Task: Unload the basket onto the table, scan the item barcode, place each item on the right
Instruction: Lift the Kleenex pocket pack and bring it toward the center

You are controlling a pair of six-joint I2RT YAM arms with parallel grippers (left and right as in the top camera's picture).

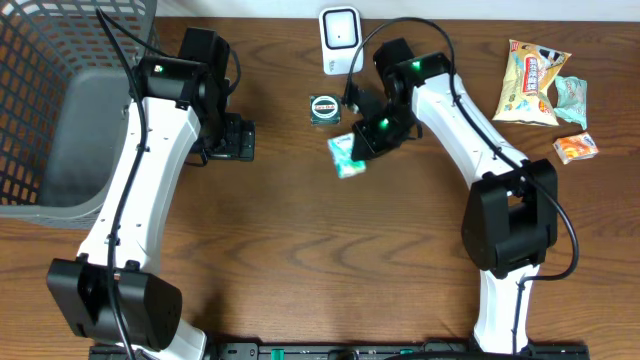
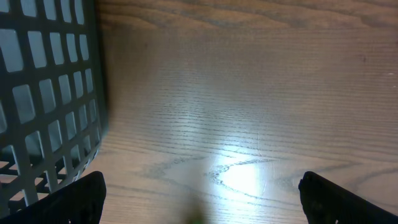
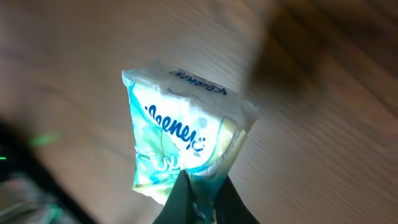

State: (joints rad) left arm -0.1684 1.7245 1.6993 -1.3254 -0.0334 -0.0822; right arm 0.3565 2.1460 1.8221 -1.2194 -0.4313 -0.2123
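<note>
Our right gripper [image 3: 198,198] pinches the tissue pack [image 3: 186,140] by one corner, over the table [image 1: 300,260] near the white scanner [image 1: 339,30]. We judge the pack light, soft and slippery, best held by its sealed edge. Our left gripper [image 2: 199,202] hangs wide open.

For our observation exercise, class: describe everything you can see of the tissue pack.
The tissue pack is a small soft pouch of shiny, crinkled plastic film, white with teal and pale green print and blue Kleenex lettering. It looks sealed. The right claw pinches one edge, so the pack sits tilted, printed face to the wrist camera. It is over the wooden table, near a square box; whether it touches the wood is unclear.
</note>
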